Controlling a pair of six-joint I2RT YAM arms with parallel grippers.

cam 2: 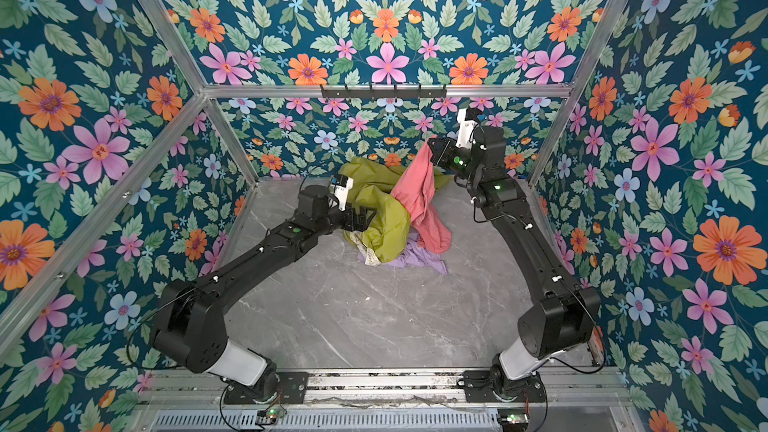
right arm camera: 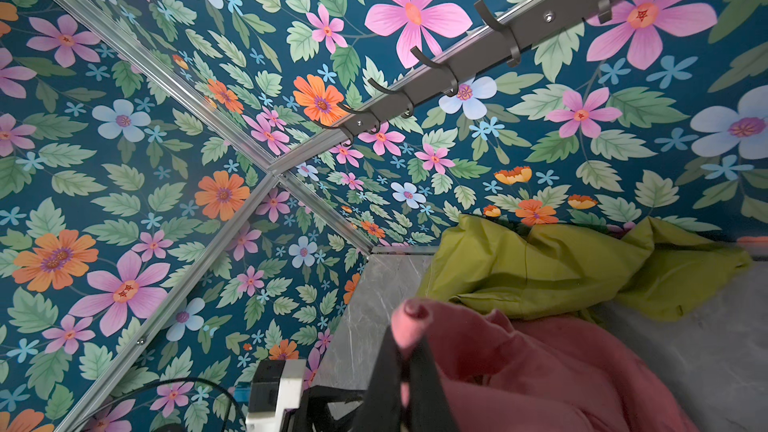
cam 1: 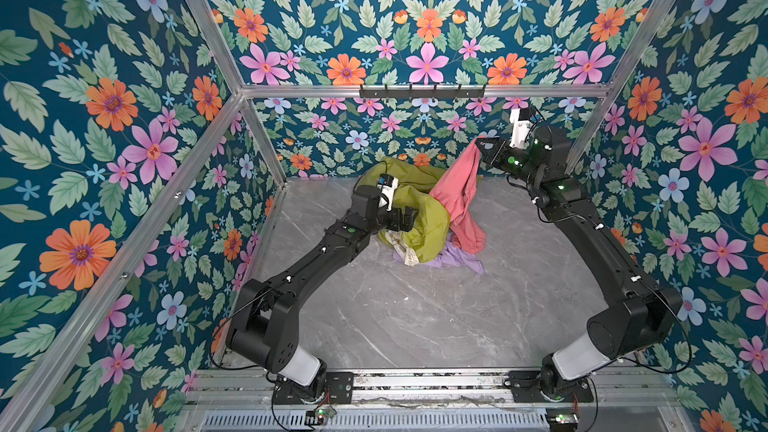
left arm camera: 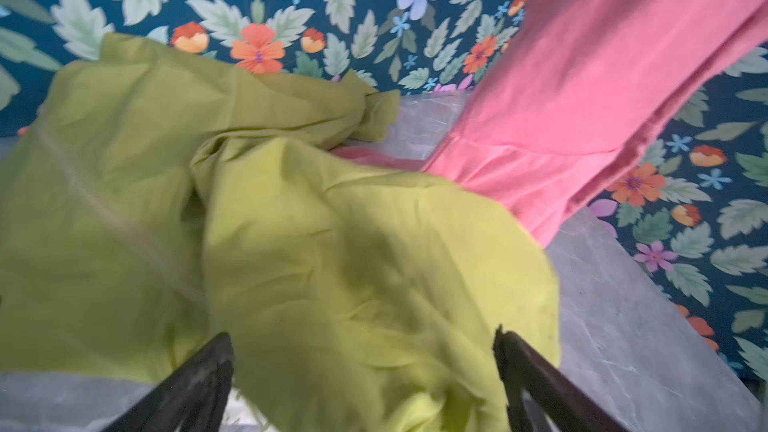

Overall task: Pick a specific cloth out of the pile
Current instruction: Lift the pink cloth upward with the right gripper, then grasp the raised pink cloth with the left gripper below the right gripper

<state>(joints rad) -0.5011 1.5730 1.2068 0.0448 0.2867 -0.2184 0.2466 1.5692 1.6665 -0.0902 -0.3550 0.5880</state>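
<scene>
Salmon-pink cloth [cam 1: 457, 195] hangs from the right gripper [cam 1: 481, 145], pinched tight at its top end, above and just beside the green jacket [cam 1: 428, 224] of the pile [cam 1: 419, 243]; its lower end touches that jacket. The left gripper [cam 1: 408, 220] stands spread wide, empty, above the jacket.

Bare worktop [cam 1: 415, 317] lies wide open in front of the pile [cam 1: 428, 222], the hanging cloth [cam 1: 457, 189] curtains its right side, and the hook rail [cam 1: 422, 92] bars the back wall.
</scene>
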